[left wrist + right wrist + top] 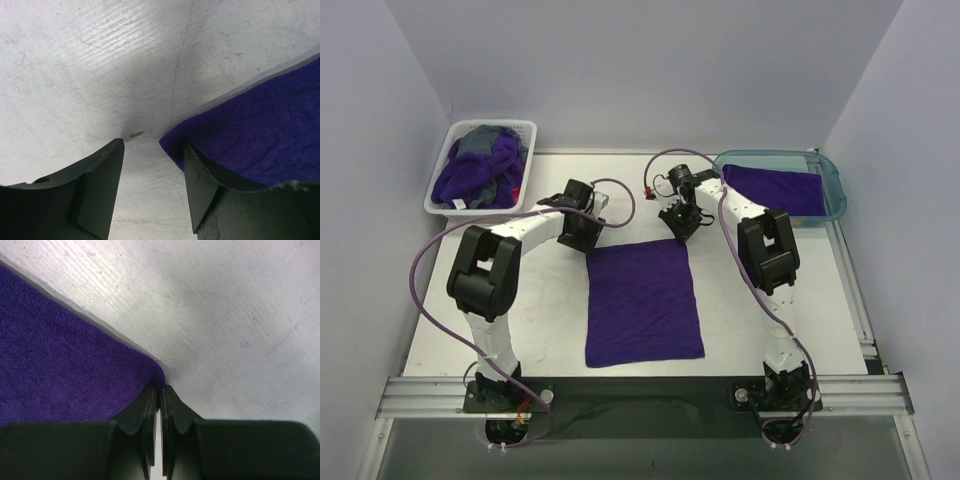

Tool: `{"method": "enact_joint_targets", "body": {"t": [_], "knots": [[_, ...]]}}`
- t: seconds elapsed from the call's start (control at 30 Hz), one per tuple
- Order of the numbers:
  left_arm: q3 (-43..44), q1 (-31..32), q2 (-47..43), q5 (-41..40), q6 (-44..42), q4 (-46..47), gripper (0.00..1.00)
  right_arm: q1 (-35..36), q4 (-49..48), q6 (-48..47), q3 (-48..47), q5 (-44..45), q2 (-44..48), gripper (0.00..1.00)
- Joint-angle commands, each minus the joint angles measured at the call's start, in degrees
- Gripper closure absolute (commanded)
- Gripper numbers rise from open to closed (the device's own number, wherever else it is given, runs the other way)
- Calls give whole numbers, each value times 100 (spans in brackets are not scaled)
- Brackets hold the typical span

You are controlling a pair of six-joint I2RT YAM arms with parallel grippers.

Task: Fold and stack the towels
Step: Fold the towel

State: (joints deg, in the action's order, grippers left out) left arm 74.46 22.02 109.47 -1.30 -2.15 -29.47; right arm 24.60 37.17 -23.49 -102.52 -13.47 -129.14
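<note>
A purple towel [643, 303] lies flat on the bench [545, 320], a far corner at each pincer. The right pincer [159, 388] is clenched on its corner; the left pincer [153, 145] is released, its corner between the fingers. The first fold looks about to begin: the left must close, then both lift together.

The white table [520, 300] bears a purple towel [643, 302] (flat), basket [436, 190] and teal tray [832, 178].

Parted tool [153, 146] around purple towel [250, 135] corner
</note>
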Motion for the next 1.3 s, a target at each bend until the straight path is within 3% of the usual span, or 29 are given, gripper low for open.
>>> {"method": "enact_joint_targets", "body": {"t": [0.0, 0.3, 0.43, 0.47, 0.7, 0.87, 1.03, 1.27], "knots": [[139, -31, 153, -178, 31, 56, 39, 27, 335, -112, 145, 205, -243, 100], [201, -93, 408, -63, 92, -41, 39, 36, 335, -112, 153, 240, -269, 100], [297, -93, 689, -2, 118, -339, 45, 36, 335, -112, 162, 249, -261, 100], [324, -84, 794, 16, 119, -444, 51, 45, 335, -112, 171, 249, -261, 100], [473, -75, 1067, 130, 110, -700, 59, 45, 335, -112, 180, 240, -261, 100], [596, -84, 1164, 130, 66, -832, 59, 45, 335, -130, 180, 240, -261, 100], [640, -84, 1068, 130, -39, -867, 45, 45, 335, -139, 189, 222, -252, 100], [1088, -102, 1058, 280, -602, -849, 46, 45, 335, -139, 188, 214, -235, 100]]}}
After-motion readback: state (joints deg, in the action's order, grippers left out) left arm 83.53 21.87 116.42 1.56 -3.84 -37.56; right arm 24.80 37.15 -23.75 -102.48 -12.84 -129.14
